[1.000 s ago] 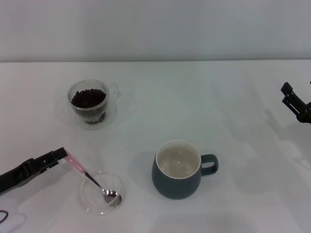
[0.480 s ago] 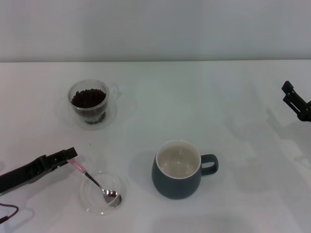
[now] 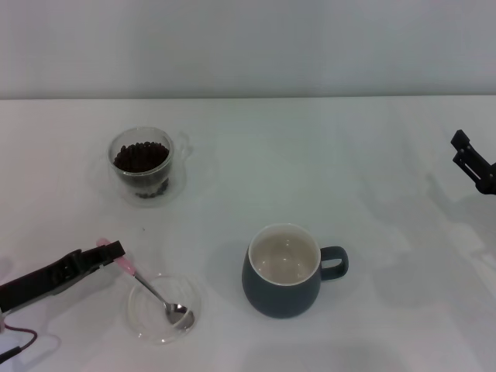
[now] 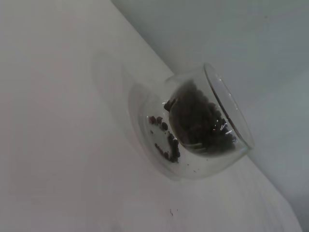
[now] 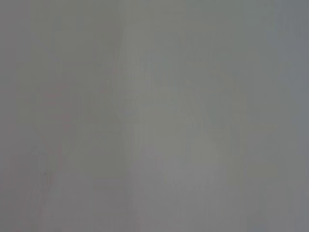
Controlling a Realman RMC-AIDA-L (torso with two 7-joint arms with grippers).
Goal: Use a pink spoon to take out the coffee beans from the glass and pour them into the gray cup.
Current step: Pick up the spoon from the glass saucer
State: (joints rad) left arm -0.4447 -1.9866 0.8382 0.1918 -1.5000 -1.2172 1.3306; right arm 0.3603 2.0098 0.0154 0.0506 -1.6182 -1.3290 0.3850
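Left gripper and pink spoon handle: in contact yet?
Touching. In the head view the left gripper tip overlaps the handle end of the pink spoon, with pink on both sides of it; the bowl lies in the clear dish.

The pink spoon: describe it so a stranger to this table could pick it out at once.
On the white table, look at the near left, left of the gray cup, where a shallow clear round dish sits. The pink spoon lies with its shiny metal bowl in that dish and its pale pink handle slanting up to the left gripper. It is the only utensil, and unlike the glass farther back it holds no coffee beans.
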